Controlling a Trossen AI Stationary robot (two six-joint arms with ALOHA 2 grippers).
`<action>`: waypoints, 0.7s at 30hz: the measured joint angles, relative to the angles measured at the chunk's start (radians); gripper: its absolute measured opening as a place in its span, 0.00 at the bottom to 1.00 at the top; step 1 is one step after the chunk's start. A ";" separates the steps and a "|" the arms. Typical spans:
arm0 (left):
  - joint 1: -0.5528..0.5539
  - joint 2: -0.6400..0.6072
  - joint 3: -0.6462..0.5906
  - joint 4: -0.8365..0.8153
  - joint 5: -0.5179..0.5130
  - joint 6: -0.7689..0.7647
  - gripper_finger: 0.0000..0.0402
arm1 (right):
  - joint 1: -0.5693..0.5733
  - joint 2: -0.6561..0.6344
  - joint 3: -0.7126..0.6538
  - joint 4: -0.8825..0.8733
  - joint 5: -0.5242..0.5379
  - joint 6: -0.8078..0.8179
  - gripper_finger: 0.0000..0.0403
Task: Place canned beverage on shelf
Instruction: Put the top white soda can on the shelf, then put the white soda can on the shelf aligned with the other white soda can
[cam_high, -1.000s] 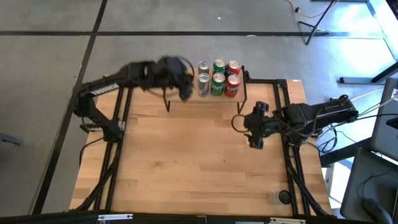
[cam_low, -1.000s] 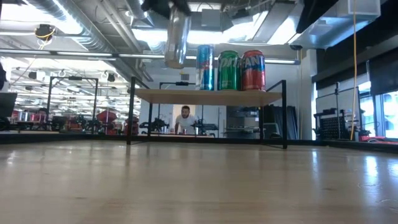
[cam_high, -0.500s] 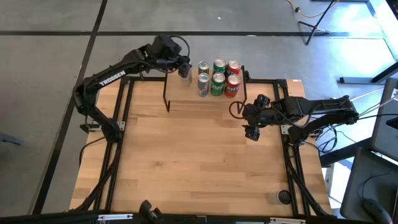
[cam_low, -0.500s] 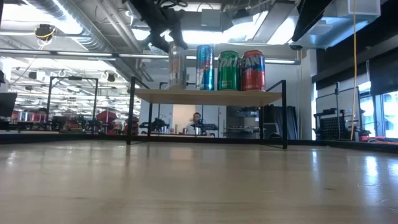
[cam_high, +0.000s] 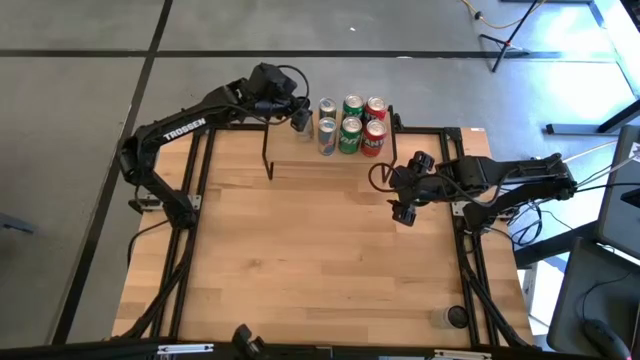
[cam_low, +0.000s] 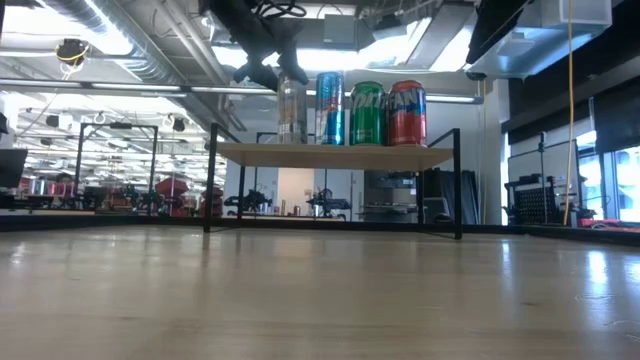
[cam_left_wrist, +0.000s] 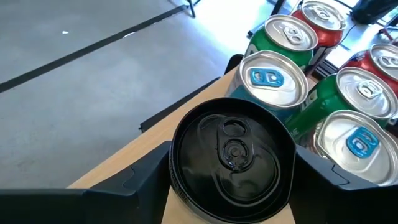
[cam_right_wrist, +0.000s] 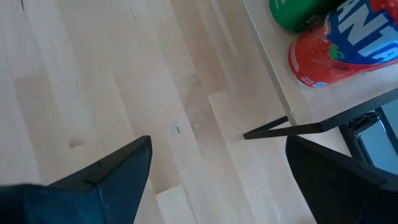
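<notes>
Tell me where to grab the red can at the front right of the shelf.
Grip the red can around its round side wall, coming from the table side past the wooden shelf's front edge. It stands upright, a green can stands close on its left, and another red one behind.

7 cans (cam_high: 349, 125) on shelf (cam_low: 330, 155)

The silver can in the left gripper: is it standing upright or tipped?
Upright. In the low view the silver can stands straight on the shelf, parallel to the blue can; the left gripper holds it.
</notes>
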 joint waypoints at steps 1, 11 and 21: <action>-0.001 0.000 0.000 -0.001 -0.001 0.000 0.59 | 0.002 0.000 0.000 0.001 0.000 0.000 0.88; -0.002 -0.002 -0.001 0.024 -0.002 0.000 0.78 | 0.002 0.000 0.000 0.004 0.000 0.007 0.88; -0.023 -0.048 0.156 -0.018 0.000 0.092 0.84 | 0.002 0.000 0.001 0.005 -0.095 0.033 0.88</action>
